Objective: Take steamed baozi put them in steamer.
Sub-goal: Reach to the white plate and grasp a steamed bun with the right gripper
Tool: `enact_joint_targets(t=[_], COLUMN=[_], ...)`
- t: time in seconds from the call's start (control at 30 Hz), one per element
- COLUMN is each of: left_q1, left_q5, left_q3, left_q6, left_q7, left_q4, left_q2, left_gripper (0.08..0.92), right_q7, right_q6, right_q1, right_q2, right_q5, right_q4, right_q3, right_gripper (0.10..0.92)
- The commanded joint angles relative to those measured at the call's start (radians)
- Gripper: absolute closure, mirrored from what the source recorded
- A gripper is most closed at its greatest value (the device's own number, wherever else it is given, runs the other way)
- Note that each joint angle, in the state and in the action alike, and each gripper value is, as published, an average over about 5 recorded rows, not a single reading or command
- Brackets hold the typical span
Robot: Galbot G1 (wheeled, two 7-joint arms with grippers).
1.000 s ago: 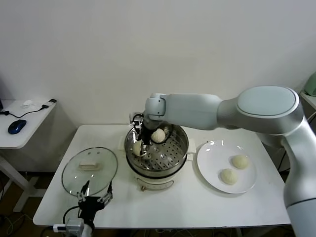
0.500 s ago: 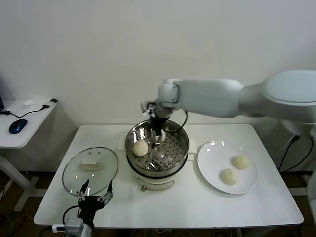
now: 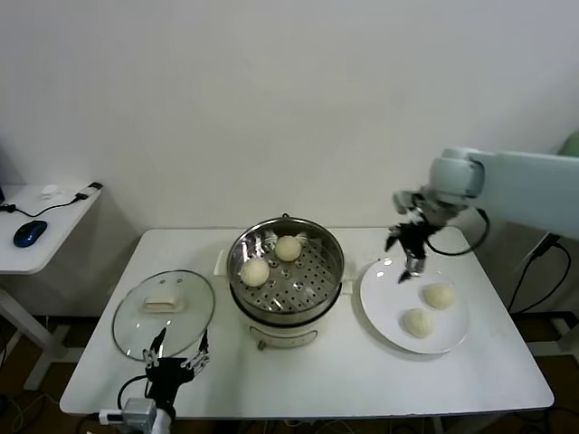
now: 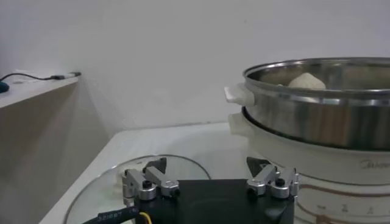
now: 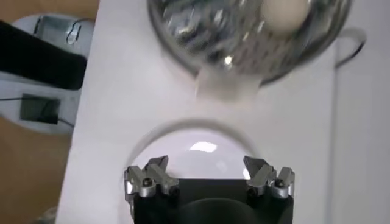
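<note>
Steel-walled round steamer [image 3: 286, 271] holds two cream-white steamed baozi [image 3: 288, 248] on its perforated tray; two more lie on the flat white plate [image 3: 380, 289]. The empty right gripper [image 3: 409, 256], fingers apart, hovers above the plate's far rim, nearer those buns than the parked, open left gripper [image 3: 174, 367].

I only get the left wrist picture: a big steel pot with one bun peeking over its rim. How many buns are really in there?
Observer: Two baozi sit on the perforated tray of the steamer.
Operator: Any left outside?
Observer: Yes, two more baozi lie on a white plate on the steamer's right.
Operator: Where is the other arm?
Observer: The right gripper hangs open and empty above the plate's far edge.
Operator: And my camera's own gripper?
Observer: The left gripper waits open at the table's near edge, by the glass lid.
</note>
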Motion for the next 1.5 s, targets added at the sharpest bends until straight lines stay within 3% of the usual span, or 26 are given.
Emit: enact_joint_targets(t=[0.03,0.67,1.0,1.27,1.5], left_q1=[0.002,0.013,0.010,0.011,0.015], left_q5=[0.011,0.010,0.012,0.011,0.011], left_q3=[-0.004,-0.005,-0.004,0.002,0.005], left_q6=[0.005,-0.002,-0.001,0.005,0.007], left_q7=[0.001,-0.004,-0.004,-0.005,-0.005], left_q4=[0.008,0.020,0.021,0.013,0.007], left_q2=[-0.006,-0.006,-0.006,-0.008,-0.007], left_gripper=[0.177,0.177,0.177,0.177,0.177], right_q7=[-0.001,0.101,0.081,0.057,-0.012], right_q6=[0.001,-0.036,-0.030,-0.013,0.050], right_q1=[-0.323,-0.515,-0.494,-0.437,-0.277], right_q2=[-0.150,-0.024,-0.015,-0.021,0.010], right_q5=[-0.206,-0.263,-0.234,-0.223,-0.250], right_q4=[-0.069,-0.194,-0.176,-0.153,-0.125], right_q3=[0.214,0.370,0.361,0.340,0.276], right_gripper=[0.203,0.203,0.212,0.350,0.395])
